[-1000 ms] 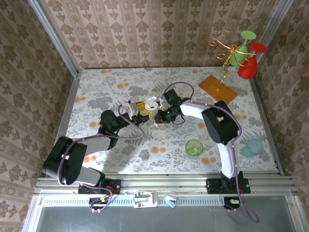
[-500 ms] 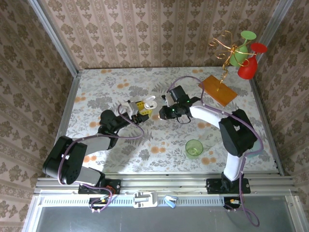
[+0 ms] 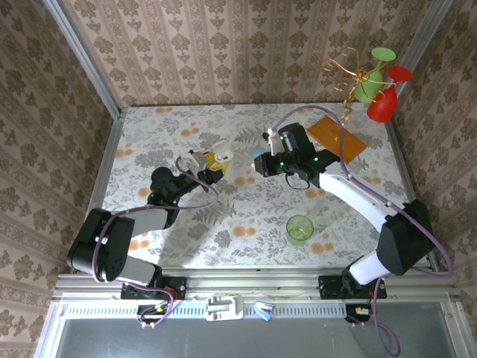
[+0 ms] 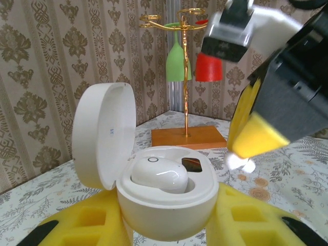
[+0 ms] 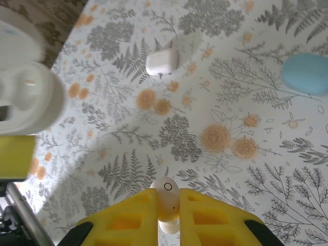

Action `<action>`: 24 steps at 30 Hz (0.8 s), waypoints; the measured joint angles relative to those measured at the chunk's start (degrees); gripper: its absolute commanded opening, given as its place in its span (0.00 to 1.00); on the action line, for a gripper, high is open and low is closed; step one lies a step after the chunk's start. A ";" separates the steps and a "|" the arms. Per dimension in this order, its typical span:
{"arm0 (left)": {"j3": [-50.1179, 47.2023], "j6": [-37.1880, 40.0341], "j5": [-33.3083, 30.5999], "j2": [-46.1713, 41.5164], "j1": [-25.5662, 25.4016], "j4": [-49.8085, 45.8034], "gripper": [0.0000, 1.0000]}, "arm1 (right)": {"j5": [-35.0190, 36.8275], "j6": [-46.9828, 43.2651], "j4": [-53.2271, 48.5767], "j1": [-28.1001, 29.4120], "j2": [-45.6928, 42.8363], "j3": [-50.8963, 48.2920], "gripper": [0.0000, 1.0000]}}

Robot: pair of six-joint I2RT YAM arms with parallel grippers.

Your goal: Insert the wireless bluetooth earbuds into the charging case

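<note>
My left gripper is shut on the white charging case, its yellow fingers on either side of the case. The lid stands open, and one white earbud lies in the left well. From above, the case is held left of the table's centre. My right gripper is shut on a second white earbud, pinched upright above the tablecloth. The right gripper hovers just right of the case and apart from it. The case also sits at the left edge of the right wrist view.
A small white case and a pale blue pebble case lie on the flowered tablecloth. A green cup stands near the front. At the back right, a gold wire stand on an orange base holds green and red glasses.
The right arm has stretched out and its gripper, with the earbud, has moved back and to the right, away from the case. The left gripper has shifted the case slightly farther back.
</note>
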 measured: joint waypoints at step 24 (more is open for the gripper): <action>0.00 -2.43 3.28 -2.43 -0.76 -4.72 0.21 | 0.35 -3.19 -2.67 5.99 6.21 13.99 0.14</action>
